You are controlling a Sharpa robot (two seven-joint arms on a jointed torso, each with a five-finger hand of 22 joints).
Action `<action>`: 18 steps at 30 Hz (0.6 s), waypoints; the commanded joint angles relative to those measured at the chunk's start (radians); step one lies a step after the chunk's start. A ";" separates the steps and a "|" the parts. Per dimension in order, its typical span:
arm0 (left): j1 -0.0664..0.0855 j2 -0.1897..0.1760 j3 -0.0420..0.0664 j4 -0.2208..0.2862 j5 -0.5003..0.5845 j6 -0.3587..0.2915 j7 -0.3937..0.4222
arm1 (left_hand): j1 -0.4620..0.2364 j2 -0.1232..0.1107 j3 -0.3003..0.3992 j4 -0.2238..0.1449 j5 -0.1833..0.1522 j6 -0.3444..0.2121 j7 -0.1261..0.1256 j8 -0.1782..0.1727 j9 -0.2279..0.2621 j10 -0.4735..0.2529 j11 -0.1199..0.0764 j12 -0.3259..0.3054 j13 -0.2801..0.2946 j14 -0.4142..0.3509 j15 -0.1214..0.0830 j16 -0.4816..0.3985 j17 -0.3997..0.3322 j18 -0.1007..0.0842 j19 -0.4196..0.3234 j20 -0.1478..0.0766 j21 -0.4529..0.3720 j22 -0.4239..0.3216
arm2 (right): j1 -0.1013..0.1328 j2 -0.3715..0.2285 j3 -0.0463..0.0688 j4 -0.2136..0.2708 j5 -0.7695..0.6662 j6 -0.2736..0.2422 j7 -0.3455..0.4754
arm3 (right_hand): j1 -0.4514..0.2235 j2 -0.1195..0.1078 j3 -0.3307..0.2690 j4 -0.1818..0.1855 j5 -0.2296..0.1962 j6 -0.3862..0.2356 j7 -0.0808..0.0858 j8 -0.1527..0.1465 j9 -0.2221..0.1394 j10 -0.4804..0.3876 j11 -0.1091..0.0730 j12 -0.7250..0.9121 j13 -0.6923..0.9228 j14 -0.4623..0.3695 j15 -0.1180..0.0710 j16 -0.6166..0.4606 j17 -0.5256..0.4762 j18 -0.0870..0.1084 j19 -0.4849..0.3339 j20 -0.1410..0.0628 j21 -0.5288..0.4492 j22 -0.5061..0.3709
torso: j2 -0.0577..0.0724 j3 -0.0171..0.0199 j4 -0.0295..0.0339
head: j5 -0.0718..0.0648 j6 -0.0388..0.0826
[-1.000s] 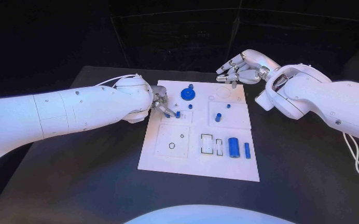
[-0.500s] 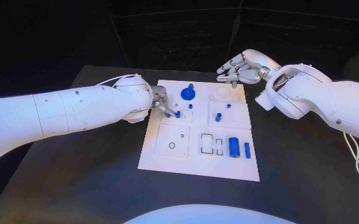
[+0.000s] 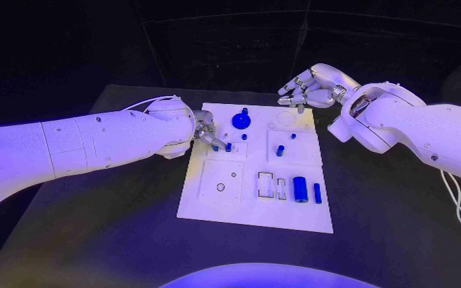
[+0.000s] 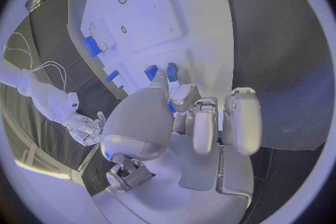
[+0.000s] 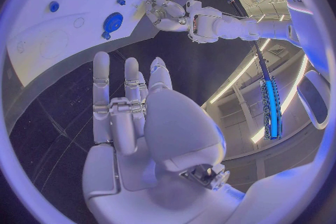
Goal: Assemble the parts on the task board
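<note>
blue peg [image 3: 228, 147] — perhaps left-hand-pinched [image 3: 208, 136]

Right hand [image 5: 136, 117] fingers [image 5: 102, 81] spread, task board [image 5: 49, 39] beyond, left hand [image 5: 164, 11] on it

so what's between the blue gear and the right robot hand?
Head view: bare white task board between the blue gear and the right robot hand, apart from a faint round recess; no loose part.

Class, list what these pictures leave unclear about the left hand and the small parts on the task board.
- Left hand, head view: its own arm covers the palm, so its grip on the small blue peg is unclear.
- Left wrist view: the thumb hides where the fingers meet that peg.
- Task board: the tiny parts are too small to identify.
</note>
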 commanded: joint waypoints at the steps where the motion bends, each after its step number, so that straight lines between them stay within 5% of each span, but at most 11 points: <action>1: -0.001 -0.001 -0.001 0.002 0.004 -0.005 -0.011 | -0.013 0.000 -0.008 0.002 0.005 0.003 -0.003 0.006 0.001 0.008 -0.003 0.004 0.001 0.106 -0.005 0.003 0.263 0.001 0.019 -0.008 0.005 0.073 | 0.002 0.000 0.001 0.002 -0.002 -0.001 0.004 | 0.001 0.007 -0.001 0.004 -0.004 -0.009 0.000 0.002 0.002 0.000 0.002 0.004 0.001 0.107 0.006 0.002 0.263 0.003 0.009 0.001 -0.006 0.002 | 0.000 -0.0001 -0.0004 | -0.001 0.000; 18: -0.001 -0.008 -0.001 0.014 0.016 0.013 -0.021 | -0.017 0.006 -0.013 0.009 0.005 0.004 -0.004 0.009 0.003 0.009 -0.004 0.006 0.003 0.106 -0.005 0.003 0.263 0.000 0.021 -0.009 0.007 0.076 | 0.002 0.001 0.001 0.000 -0.002 -0.001 0.004 | 0.001 0.007 -0.001 0.004 -0.004 -0.009 0.000 0.002 0.002 0.000 0.002 0.004 0.001 0.107 0.006 0.002 0.263 0.003 0.009 0.001 -0.006 0.002 | -0.001 0.0002 -0.0003 | 0.000 -0.002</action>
